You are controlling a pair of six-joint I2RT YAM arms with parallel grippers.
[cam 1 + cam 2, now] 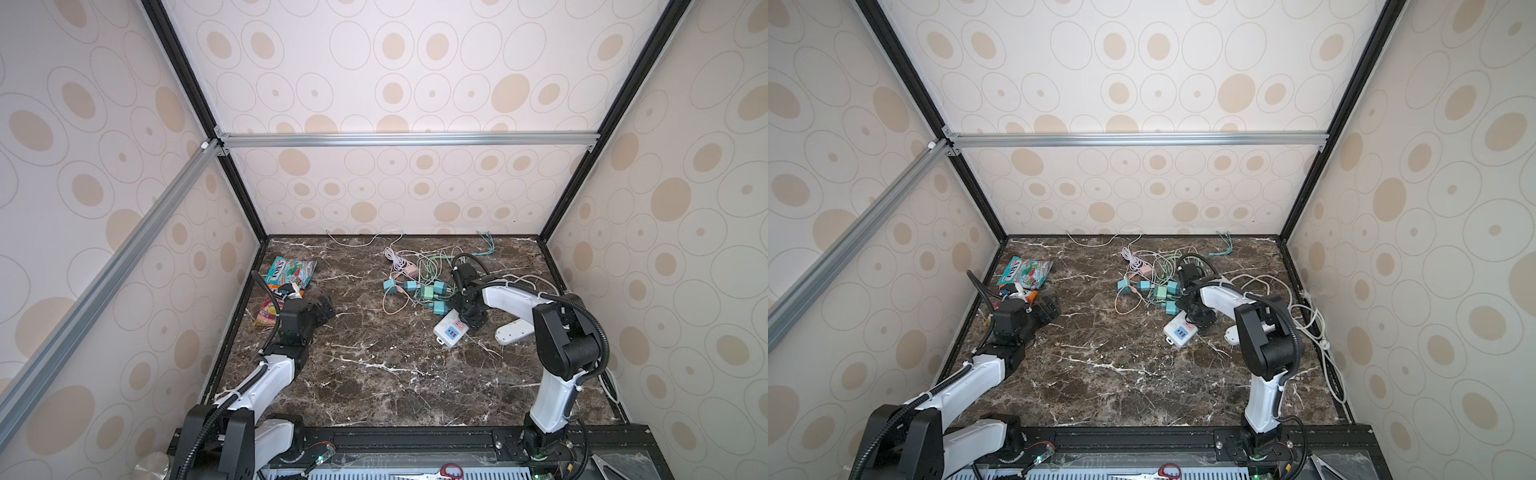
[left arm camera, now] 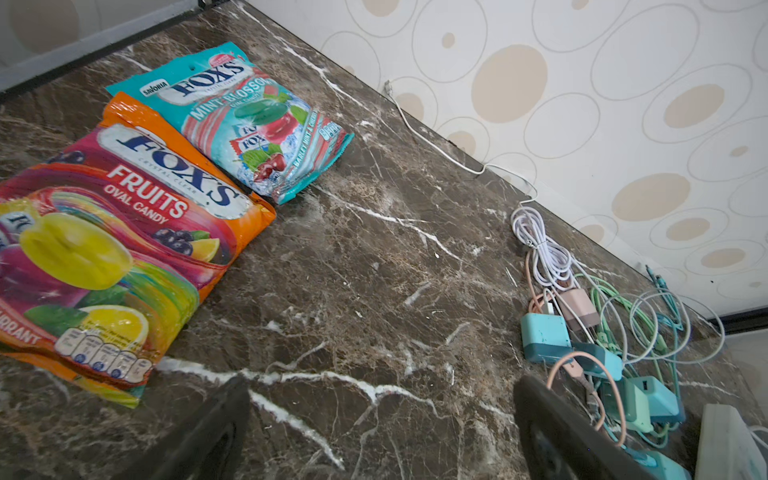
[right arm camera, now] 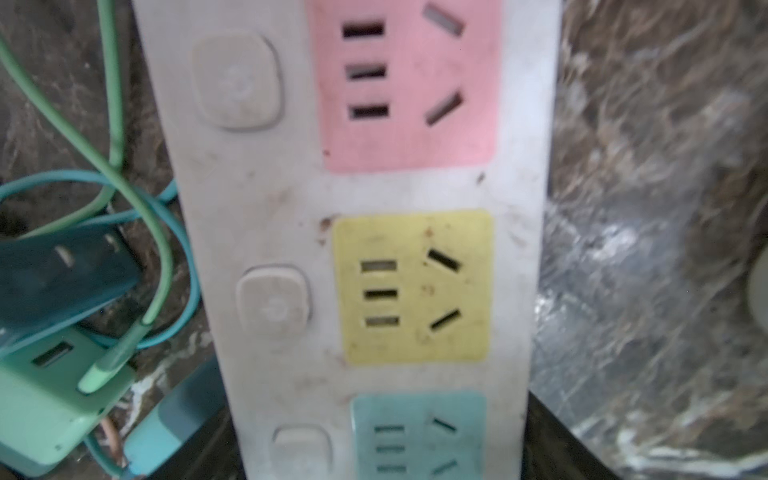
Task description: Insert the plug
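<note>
Two jaws of the right pincer (image 3: 382, 457) are standing wide astride the near end of the white plastic power strip with pink, yellow and blue socket panels (image 3: 395, 191); whether they are pressing its sides I cannot tell. The strip's long axis is running straight away from that pincer, and all three sockets are lying empty. Just beside the strip, toward the far left in a top view, the teal and mint cube-shaped charger plugs (image 1: 426, 291) are lying among tangled pastel cables (image 1: 432, 262) on the dark marble counter (image 1: 374, 374), none gripped. The right arm is the nearer. The left pincer (image 1: 322, 309) is hanging spread and empty, well apart, by an orange fruit-candy bag (image 2: 124, 249) and a teal mint-candy bag (image 2: 249, 124), both closed
</note>
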